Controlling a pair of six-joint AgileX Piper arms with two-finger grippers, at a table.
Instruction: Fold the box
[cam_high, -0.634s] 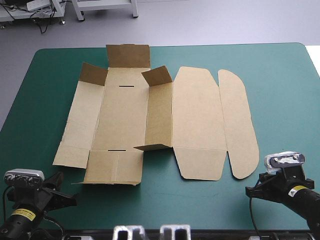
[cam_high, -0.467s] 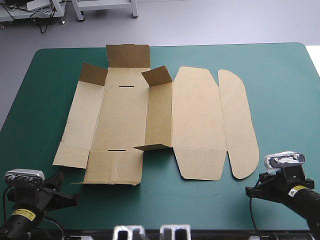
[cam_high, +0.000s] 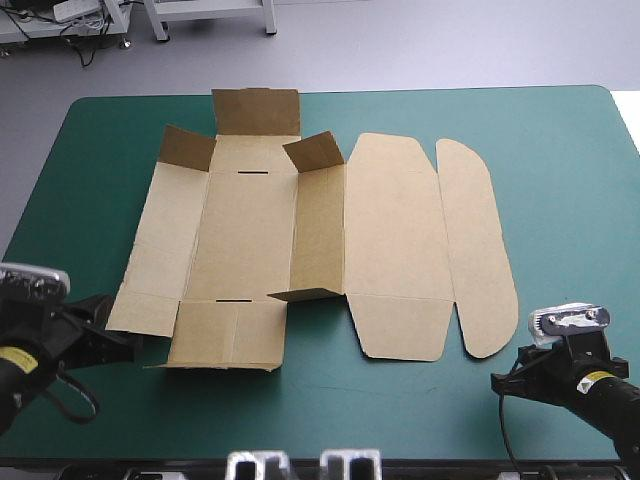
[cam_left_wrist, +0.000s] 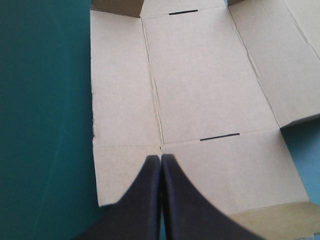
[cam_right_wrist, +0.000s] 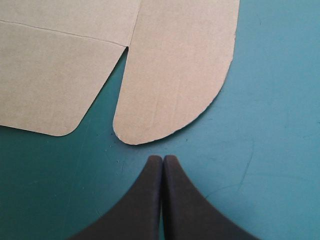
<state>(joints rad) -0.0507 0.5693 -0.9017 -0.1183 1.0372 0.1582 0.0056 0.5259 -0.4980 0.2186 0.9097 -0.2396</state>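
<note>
1. Brown box lies largely flat and unmoved on the teal-green tabletop.
2. Left jaws, clenched empty, have risen and hover high beside its near-left corner.
3. Right jaws, clenched empty, stay just short of its rounded near edge.

High view: above and behind the robot, faced forward and down; held the whole table and box. Left wrist view: close over the left gripper, faced along it across the box's near left panels. Right wrist view: close over the right gripper, faced the near end of the rounded flap. Both patches lay within the high view.
</note>
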